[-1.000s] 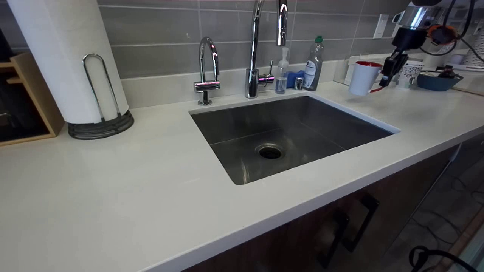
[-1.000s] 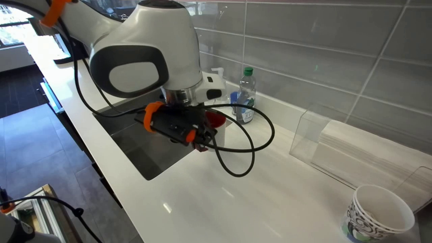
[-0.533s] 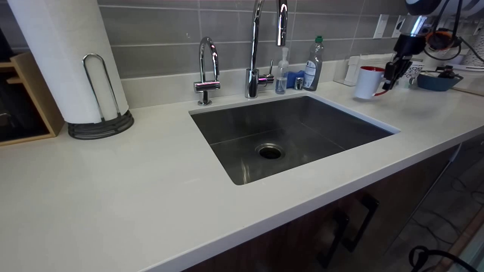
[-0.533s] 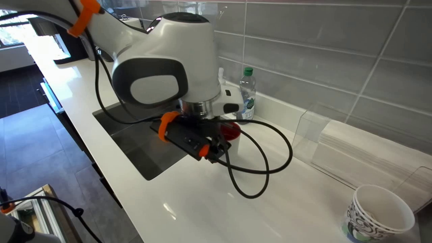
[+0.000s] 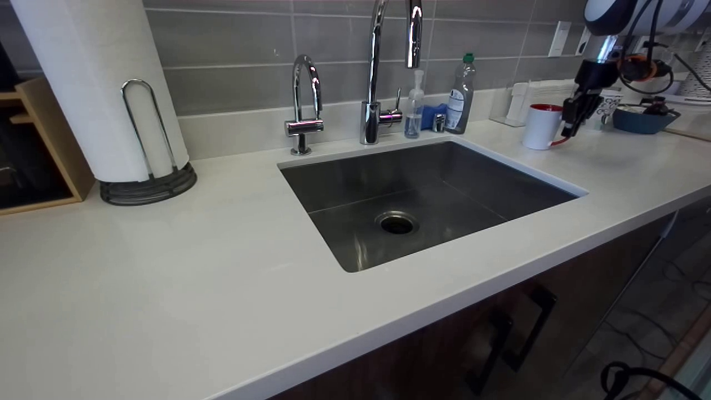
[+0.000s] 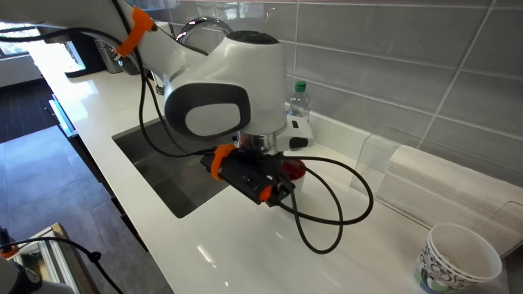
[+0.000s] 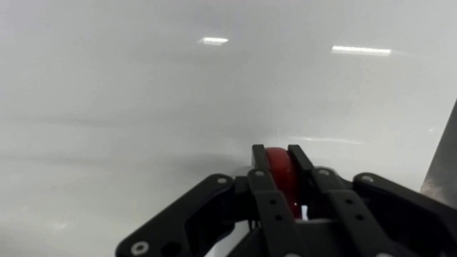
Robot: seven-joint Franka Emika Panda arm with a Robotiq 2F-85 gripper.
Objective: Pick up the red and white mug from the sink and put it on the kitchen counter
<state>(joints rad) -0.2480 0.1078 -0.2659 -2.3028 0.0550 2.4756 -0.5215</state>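
In the wrist view my hand is pinched snug on the red handle of the mug. I take this as the set-down step: next I should ease it down until it sits firm, then spread the hand and draw off without tugging the handle. The mug is white outside, red within, and roughly upright. It is at the kitchen counter, just beside the sink; whether it rests there or hangs just above, I can't quite tell. A green-capped bottle stands farther off.
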